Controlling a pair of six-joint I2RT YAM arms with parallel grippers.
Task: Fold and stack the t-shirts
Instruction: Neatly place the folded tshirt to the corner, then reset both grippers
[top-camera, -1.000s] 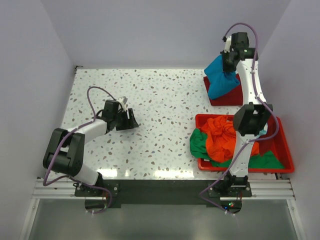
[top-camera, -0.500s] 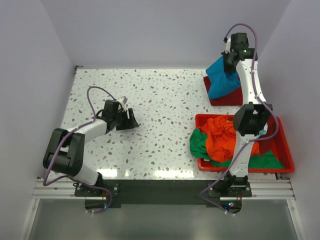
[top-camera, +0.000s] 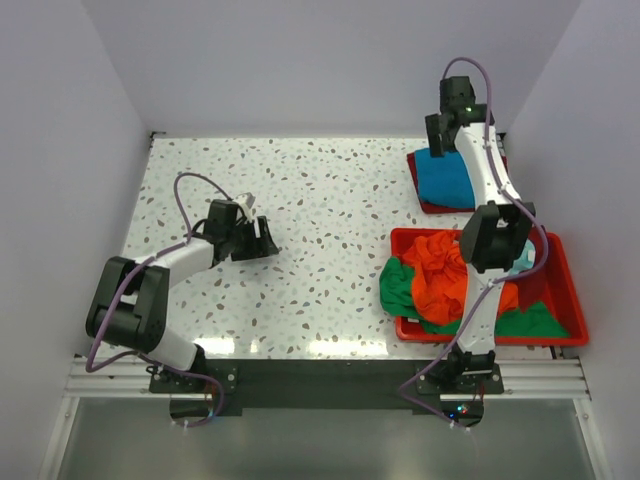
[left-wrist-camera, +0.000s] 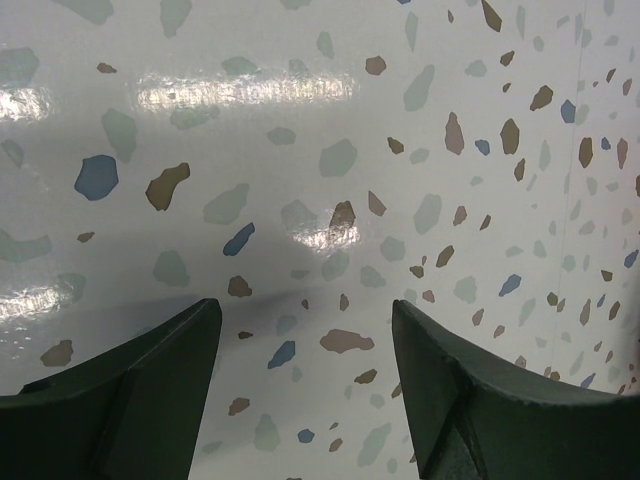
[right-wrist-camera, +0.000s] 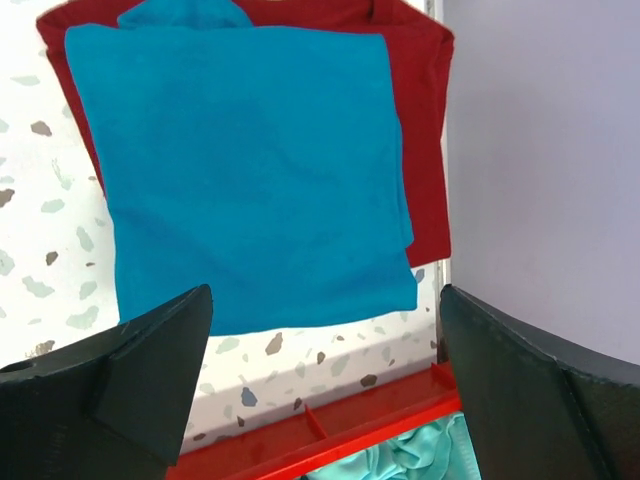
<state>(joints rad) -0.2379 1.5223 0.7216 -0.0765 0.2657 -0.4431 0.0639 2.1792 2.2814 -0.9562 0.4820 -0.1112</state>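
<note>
A folded teal-blue t-shirt lies flat on a folded dark red t-shirt at the table's far right corner. My right gripper hangs above this stack, open and empty, with the teal shirt showing between its fingers. Orange, green and pale aqua t-shirts lie crumpled in the red bin. My left gripper is open just above bare table at centre-left, holding nothing.
The red bin's rim lies just nearer than the stack, with a strip of speckled table between them. The right wall stands close beside the stack. The right arm's elbow hangs over the bin.
My right gripper has opened and let go of the teal-blue t-shirt, which dropped from a bunched hang to lie flat on the dark red one. The gripper drew back. The left arm stayed put.
</note>
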